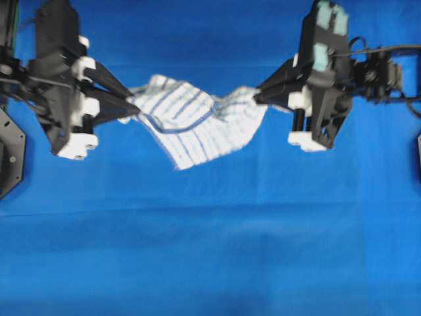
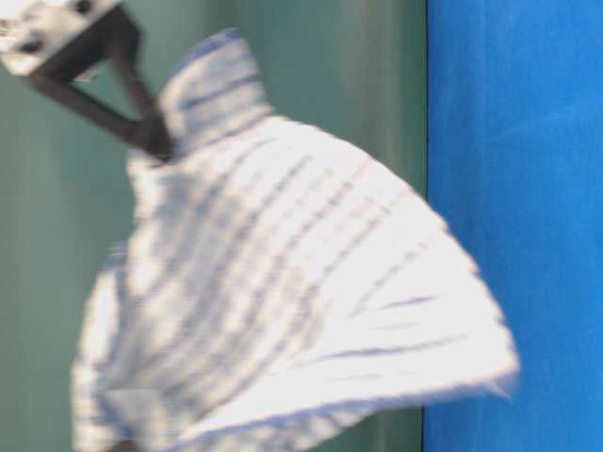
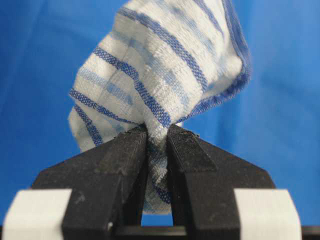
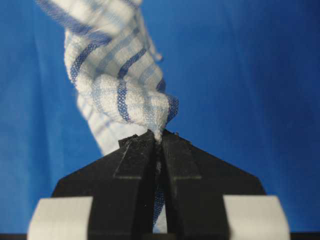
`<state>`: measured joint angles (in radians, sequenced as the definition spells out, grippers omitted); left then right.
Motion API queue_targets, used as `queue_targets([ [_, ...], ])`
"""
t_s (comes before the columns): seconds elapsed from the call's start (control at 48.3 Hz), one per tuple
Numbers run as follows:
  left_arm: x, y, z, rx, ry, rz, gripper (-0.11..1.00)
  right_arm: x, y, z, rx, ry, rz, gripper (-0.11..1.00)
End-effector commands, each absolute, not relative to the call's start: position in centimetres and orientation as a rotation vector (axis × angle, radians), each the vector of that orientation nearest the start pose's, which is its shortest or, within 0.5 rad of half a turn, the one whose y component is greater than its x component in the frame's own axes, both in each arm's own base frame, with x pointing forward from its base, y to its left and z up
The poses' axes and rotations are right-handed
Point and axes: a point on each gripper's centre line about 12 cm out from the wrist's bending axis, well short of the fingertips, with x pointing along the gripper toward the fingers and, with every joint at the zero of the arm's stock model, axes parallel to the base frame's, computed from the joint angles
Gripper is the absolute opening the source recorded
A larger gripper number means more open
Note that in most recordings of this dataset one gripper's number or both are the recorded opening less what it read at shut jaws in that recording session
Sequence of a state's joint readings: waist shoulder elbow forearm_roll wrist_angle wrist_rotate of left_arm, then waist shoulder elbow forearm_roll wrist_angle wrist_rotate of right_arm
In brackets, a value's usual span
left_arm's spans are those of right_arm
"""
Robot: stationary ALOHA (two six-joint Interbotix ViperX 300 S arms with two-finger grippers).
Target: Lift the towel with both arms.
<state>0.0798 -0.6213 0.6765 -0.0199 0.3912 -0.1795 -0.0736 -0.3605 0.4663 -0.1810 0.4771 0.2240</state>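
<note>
The towel [image 1: 194,122], white with thin blue stripes, hangs slung between my two grippers above the blue surface, sagging in the middle. My left gripper [image 1: 133,108] is shut on the towel's left end; in the left wrist view its black fingers [image 3: 127,155] pinch bunched cloth [image 3: 160,70]. My right gripper [image 1: 256,97] is shut on the right end, and the right wrist view has the towel [image 4: 117,95] squeezed between the tips of this gripper [image 4: 160,135]. From table level the towel [image 2: 292,301] fills the view, blurred, with one gripper [image 2: 155,141] holding its top.
The plain blue sheet [image 1: 210,250] covers the table below and in front of the hanging cloth. Black arm bodies with white blocks [image 1: 77,141] stand at the left and right [image 1: 306,138] edges of the overhead view.
</note>
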Motion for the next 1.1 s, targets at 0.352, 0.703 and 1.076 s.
queue_targets([
  [0.352, 25.4, 2.4, 42.3, -0.205, 0.248, 0.112, 0.07, 32.2, -3.8, 44.5, 0.007, 0.381, -0.191, 0.03],
  [0.703, 25.2, 2.3, 45.9, -0.147, 0.188, 0.100, 0.07, 31.0, -3.8, 48.3, 0.010, 0.325, -0.201, 0.03],
  [1.076, 25.5, 2.4, 46.0, -0.133, 0.171, 0.098, 0.14, 31.2, -3.8, 48.1, -0.055, 0.340, -0.188, 0.03],
])
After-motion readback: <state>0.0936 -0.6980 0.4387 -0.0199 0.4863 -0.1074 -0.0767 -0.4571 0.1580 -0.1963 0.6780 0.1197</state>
